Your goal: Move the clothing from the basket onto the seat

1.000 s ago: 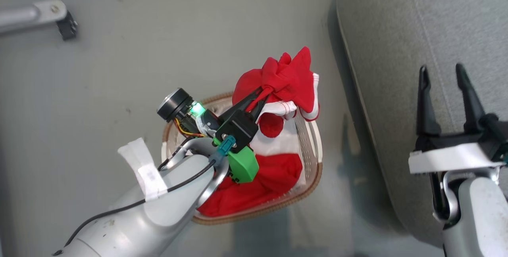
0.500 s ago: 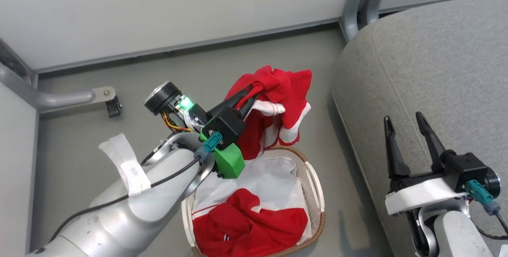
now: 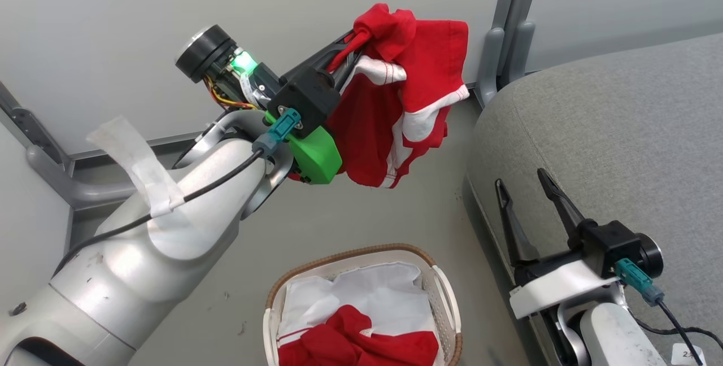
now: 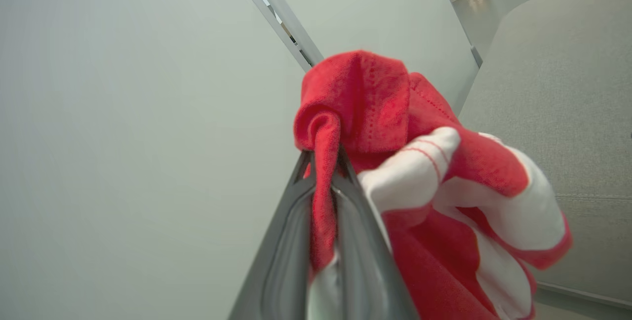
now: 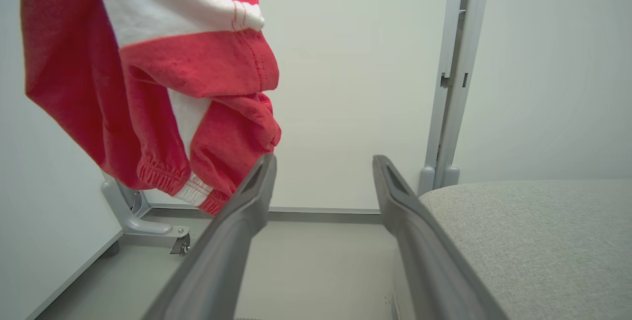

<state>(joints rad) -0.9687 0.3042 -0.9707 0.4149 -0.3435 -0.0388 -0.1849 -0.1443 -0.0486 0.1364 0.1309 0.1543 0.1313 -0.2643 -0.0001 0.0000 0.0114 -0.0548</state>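
- The left arm [image 3: 169,225] rises from the near left and reaches up and toward the far right. Its forearm slopes upward and its wrist is high above the floor [image 3: 350,219].
- The left gripper [image 3: 353,38] is clamped tight on a bunched fold of a red garment [image 3: 418,89]. In the left wrist view its fingers [image 4: 276,260] press together with red cloth squeezed between them.
- The held garment hangs free below the fingertips, in the air in front of the wall [image 3: 113,27]. It is left of the seat [image 3: 621,140] and apart from it. It is also above the basket [image 3: 446,298] and farther away than it.
- White stripes and trim show on the hanging cloth, and one elastic cuff dangles lowest in the right wrist view.
- The right arm sits low at the near right, with the right gripper [image 3: 521,179] pointing up and away.
- Its two fingers are spread in a wide V with nothing between them. They lie by the seat's left edge, and I cannot tell whether they touch it.
- There are two red garments. One is held, and the second garment [image 3: 361,343] lies crumpled in the basket.
- There is one basket, on the floor at the near middle, with one white liner [image 3: 373,287] under the second garment.
- There is one seat, filling the right side.
- One grey post [image 3: 511,16] stands at the wall beside the seat.
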